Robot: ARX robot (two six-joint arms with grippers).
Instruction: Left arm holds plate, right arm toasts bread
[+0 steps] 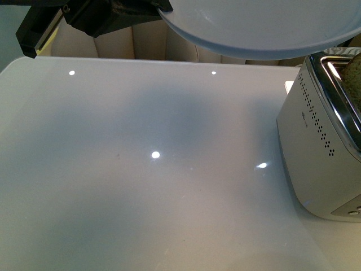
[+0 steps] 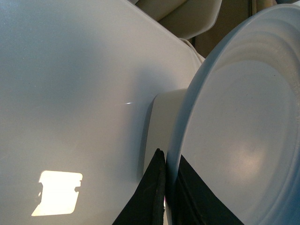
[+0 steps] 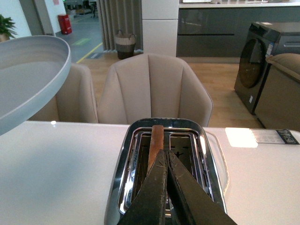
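Observation:
The pale blue-grey plate (image 1: 265, 25) hangs high over the table's far side, gripped at its rim by my left gripper (image 1: 121, 14). In the left wrist view the black jaws of the left gripper (image 2: 168, 176) pinch the rim of the plate (image 2: 243, 122). The plate (image 3: 26, 77) also shows at one edge of the right wrist view. The bread (image 3: 156, 140) stands on edge in one slot of the silver toaster (image 3: 119, 187), crust up. My right gripper (image 3: 167, 153) is shut well above the toaster's height, back from the slice. From the front the bread (image 1: 352, 79) pokes out of the toaster (image 1: 316, 147).
The toaster stands at the right side of the white table (image 1: 141, 186). Beige chairs (image 3: 154, 89) stand behind the table's far edge. A white card (image 3: 241, 137) lies on the table beyond the toaster.

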